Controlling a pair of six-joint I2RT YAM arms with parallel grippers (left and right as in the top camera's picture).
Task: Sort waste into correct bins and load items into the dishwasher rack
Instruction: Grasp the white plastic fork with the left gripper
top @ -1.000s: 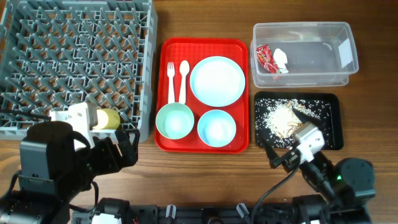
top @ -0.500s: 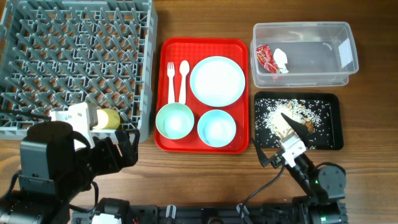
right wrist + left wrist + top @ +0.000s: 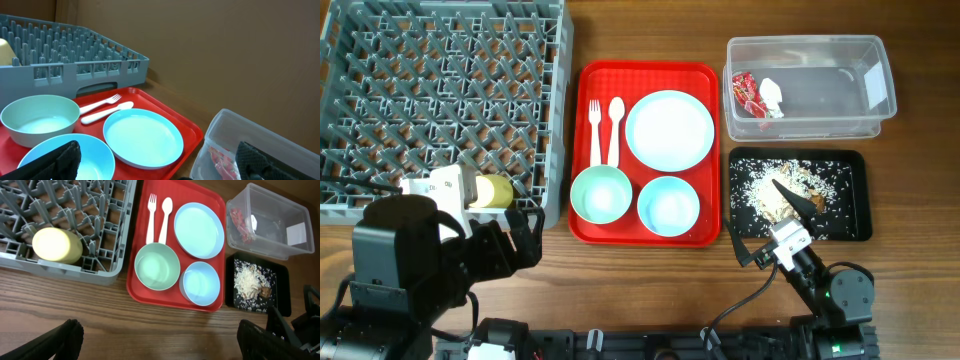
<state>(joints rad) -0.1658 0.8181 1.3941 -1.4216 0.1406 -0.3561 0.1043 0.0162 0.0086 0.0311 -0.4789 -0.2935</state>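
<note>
The yellow-green cup (image 3: pixel 492 191) lies in the grey dishwasher rack (image 3: pixel 440 90) at its front edge. On the red tray (image 3: pixel 582 110) are the plate (image 3: pixel 669 130), two bowls (image 3: pixel 601 194) (image 3: pixel 668 205), the fork (image 3: pixel 595 130) and the spoon (image 3: pixel 615 128). The clear tub (image 3: pixel 810 42) holds the red wrapper (image 3: pixel 747 93) and the white wrapper (image 3: pixel 772 97). Rice scraps (image 3: pixel 775 190) lie in the black tray (image 3: pixel 855 200). My left gripper (image 3: pixel 515 240) is open and empty over bare table below the rack. My right gripper (image 3: pixel 768 225) is open and empty over the black tray's front left corner.
The rack fills the back left of the table, the red tray is in the middle, and the two bins are at the right. Bare wood runs along the front edge between my arms.
My right arm has shifted left and back toward the front edge, still open and empty. The left arm and all objects have not moved.
</note>
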